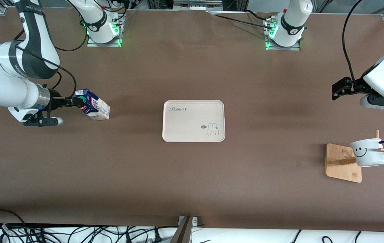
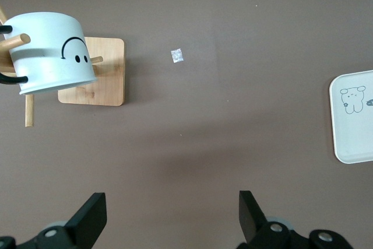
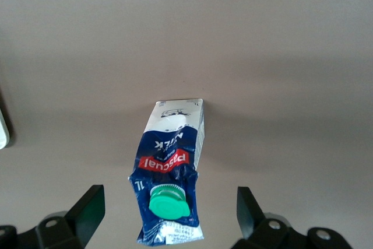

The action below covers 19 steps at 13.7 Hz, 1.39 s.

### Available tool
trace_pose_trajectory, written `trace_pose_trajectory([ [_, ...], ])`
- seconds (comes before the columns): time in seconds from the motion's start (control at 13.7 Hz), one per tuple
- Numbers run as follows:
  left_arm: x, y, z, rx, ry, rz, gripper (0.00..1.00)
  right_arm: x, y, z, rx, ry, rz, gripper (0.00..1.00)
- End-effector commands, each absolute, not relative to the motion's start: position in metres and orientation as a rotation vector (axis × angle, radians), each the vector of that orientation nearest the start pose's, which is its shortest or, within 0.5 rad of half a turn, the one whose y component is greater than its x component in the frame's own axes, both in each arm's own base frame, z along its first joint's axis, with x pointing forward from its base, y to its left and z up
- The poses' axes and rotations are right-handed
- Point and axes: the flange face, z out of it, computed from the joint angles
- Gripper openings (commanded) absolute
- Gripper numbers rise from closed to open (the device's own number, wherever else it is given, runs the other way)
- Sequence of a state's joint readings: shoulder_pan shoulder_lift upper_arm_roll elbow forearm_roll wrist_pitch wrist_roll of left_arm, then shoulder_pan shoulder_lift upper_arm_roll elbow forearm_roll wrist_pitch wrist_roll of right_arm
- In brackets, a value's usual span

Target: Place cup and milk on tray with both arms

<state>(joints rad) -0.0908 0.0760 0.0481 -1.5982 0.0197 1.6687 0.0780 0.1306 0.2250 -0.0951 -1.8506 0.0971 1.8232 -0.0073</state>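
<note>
With nothing held, the right claw [image 3: 169, 214] gapes around the light, dentable milk [image 1: 92, 105] standing at its worktop end, best pinched across the flat sides, while the left claw [image 2: 169, 217] hangs open over bare worktop near the hard, breakable cup [image 1: 369, 152] hung on its stand [image 1: 342, 168], the tray [image 1: 193, 120] midway between.

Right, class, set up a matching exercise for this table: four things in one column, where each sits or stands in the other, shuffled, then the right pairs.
Things:
1. cup
2. milk
3. tray
4. left hand

Places:
A. flat at the middle of the table
B. hung on the wooden stand
C. on the table, right hand open around its top
D. open, up over bare table near the stand

Pairs: 1-B, 2-C, 3-A, 4-D
</note>
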Motion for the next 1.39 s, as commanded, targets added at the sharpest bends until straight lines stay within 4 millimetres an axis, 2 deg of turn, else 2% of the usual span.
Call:
trace_pose_trajectory([
  [0.0,0.585,-0.026,0.583,-3.113,0.17,0.014,1.0,0.584,0.03,0.37,-3.038,-0.012,0.408,1.0],
  [0.29,0.585,-0.026,0.583,-3.115,0.17,0.014,1.0,0.579,0.034,0.365,-3.025,-0.02,0.479,1.0],
  [0.44,0.585,-0.014,0.583,-3.117,0.139,0.019,1.0,0.578,0.033,0.365,-3.022,-0.018,0.497,1.0],
  [0.58,0.586,-0.011,0.581,-3.116,0.167,0.025,1.0,0.576,0.034,0.365,-3.017,-0.022,0.525,1.0],
  [0.8,0.589,-0.04,0.562,-3.01,0.273,0.111,1.0,0.572,0.035,0.363,-3.01,-0.028,0.564,1.0],
  [0.95,0.598,-0.034,0.569,-3.003,0.255,0.091,1.0,0.571,0.038,0.356,-3.005,-0.034,0.597,1.0],
  [1.02,0.606,-0.034,0.554,-3.012,0.244,0.128,1.0,0.57,0.041,0.353,-3.002,-0.043,0.609,1.0],
  [1.17,0.612,-0.035,0.559,-2.994,0.282,0.106,1.0,0.569,0.045,0.347,-3.001,-0.055,0.629,1.0],
  [1.32,0.614,-0.034,0.544,-3.008,0.251,0.142,1.0,0.568,0.045,0.335,-2.997,-0.056,0.661,1.0],
])
